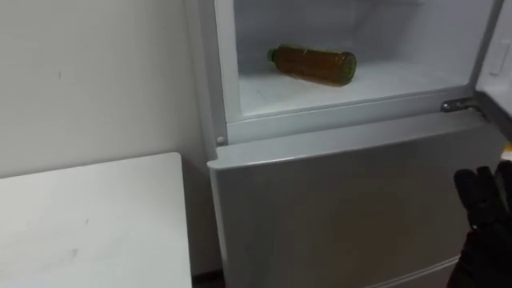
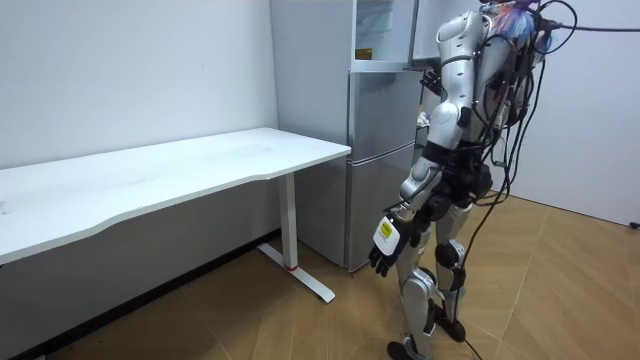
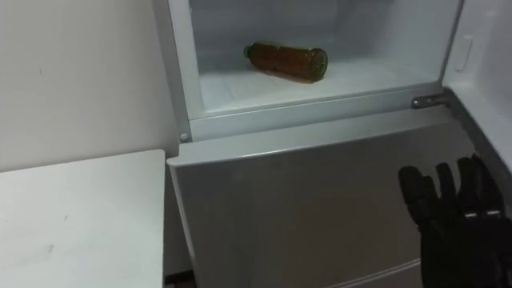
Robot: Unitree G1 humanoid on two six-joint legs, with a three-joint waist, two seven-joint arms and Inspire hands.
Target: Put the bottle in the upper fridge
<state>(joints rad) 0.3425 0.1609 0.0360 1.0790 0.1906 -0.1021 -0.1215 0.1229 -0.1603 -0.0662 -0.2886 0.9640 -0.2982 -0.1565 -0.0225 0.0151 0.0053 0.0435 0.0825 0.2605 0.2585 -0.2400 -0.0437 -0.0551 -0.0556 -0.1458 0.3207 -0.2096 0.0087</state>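
Lowest at the right edge, the right hand (image 3: 458, 218) is raised with its fingers straight and spread, holding nothing, in front of the closed lower fridge door (image 3: 304, 208). The bottle (image 3: 286, 62) lies on its side on the floor of the open upper fridge compartment (image 3: 336, 92), above and to the left of this hand and well apart from it. The left hand (image 2: 384, 240) hangs by the thigh, fingers relaxed, empty. A white table (image 3: 80, 216) stands left of the fridge.
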